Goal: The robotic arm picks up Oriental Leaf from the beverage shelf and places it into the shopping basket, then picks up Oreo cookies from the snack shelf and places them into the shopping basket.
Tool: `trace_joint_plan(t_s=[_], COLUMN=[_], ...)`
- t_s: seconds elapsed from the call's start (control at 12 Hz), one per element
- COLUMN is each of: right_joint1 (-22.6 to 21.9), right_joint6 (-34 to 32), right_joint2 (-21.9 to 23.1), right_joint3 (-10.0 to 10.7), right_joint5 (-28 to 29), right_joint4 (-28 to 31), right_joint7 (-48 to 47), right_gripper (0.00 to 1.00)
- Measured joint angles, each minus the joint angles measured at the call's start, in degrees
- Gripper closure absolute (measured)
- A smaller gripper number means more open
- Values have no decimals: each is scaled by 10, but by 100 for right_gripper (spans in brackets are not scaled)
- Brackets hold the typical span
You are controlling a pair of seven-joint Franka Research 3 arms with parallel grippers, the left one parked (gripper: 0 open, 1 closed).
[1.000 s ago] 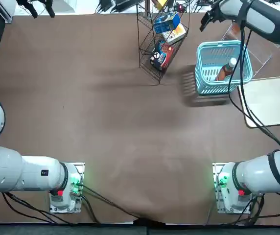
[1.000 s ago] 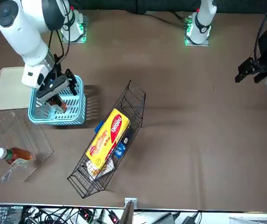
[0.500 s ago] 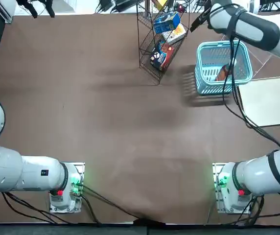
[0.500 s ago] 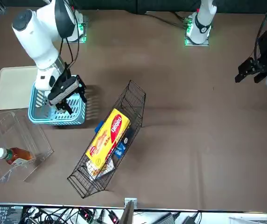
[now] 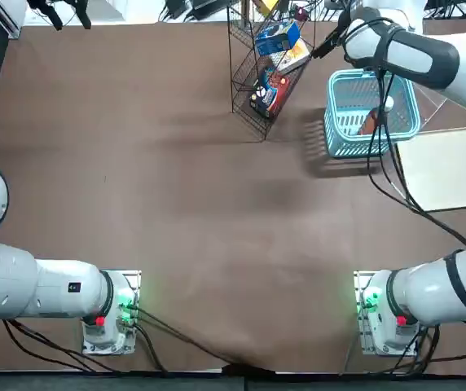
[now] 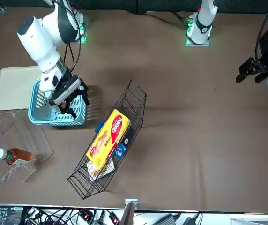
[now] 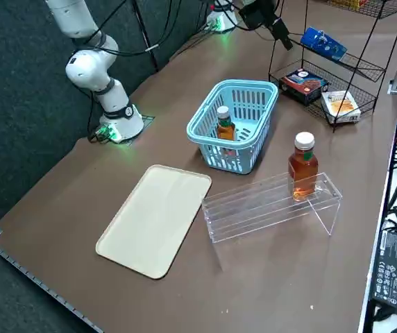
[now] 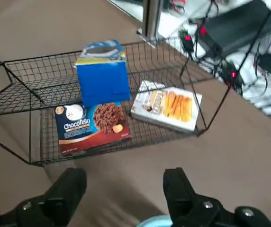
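The bottle of amber tea [image 7: 225,130] is in the turquoise basket [image 7: 243,84], so the cookies seem next. The right gripper [image 8: 125,191] has its fingers spread wide with nothing between them, facing the wire rack [image 8: 36,90] from the basket side, probably to line up on the blue Oreo box [image 8: 103,82]. That box sits on an upper tier, left of the basket, exposed for a grasp.
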State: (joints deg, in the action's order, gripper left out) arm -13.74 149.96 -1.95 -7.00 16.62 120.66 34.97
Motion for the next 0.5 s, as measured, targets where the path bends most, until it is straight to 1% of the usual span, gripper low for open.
trace_joint_plan(t_s=[0.17,0.33,0.5], right_joint1=[-6,-10,-11], right_joint6=[21,26,27], right_joint2=[1,1,0], right_joint3=[0,0,0], right_joint5=[27,66,139], right_joint4=[8,10,12], right_joint7=[56,110,178], right_gripper=[0,0,0])
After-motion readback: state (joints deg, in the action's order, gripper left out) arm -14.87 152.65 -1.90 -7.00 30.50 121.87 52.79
